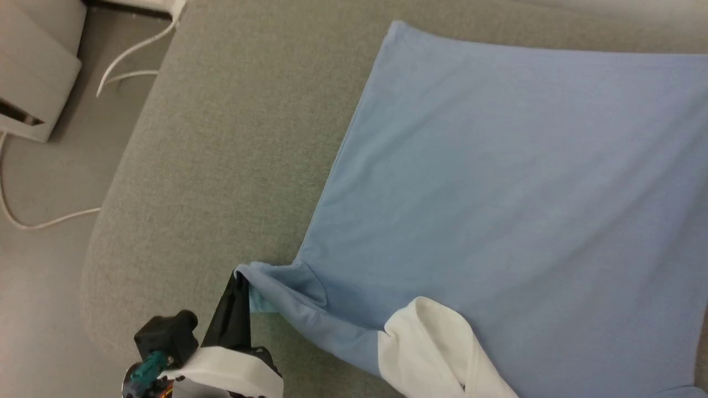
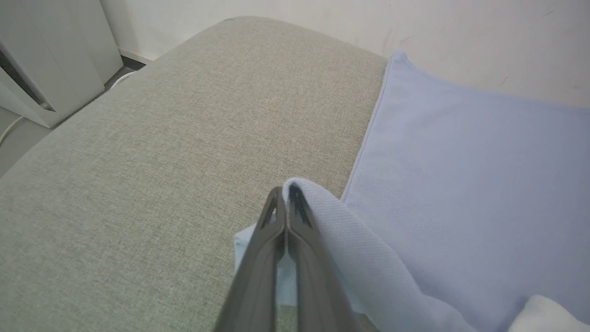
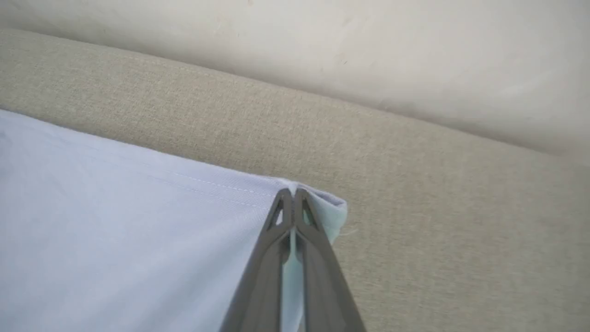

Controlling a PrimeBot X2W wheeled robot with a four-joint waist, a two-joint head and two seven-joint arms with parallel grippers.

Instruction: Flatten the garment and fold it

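Observation:
The light blue garment [image 1: 498,182] lies spread, plain side up, over the grey cushion [image 1: 221,155]. A blue sleeve with a white section [image 1: 437,348] bunches at its near left. My left gripper [image 1: 240,279] is shut on the end of that sleeve; in the left wrist view the fingertips pinch the garment [image 2: 438,184] fold at my left gripper [image 2: 286,193]. In the right wrist view my right gripper [image 3: 292,193] is shut on a hemmed corner of the garment [image 3: 115,221]. Lettering and button are hidden.
The cushion's rounded left edge drops to a grey floor [image 1: 38,276] with white cables [image 1: 127,55] and a pale cabinet [image 1: 33,72]. A pale wall [image 3: 368,50] rises behind the cushion's far edge. Bare cushion lies left of the garment.

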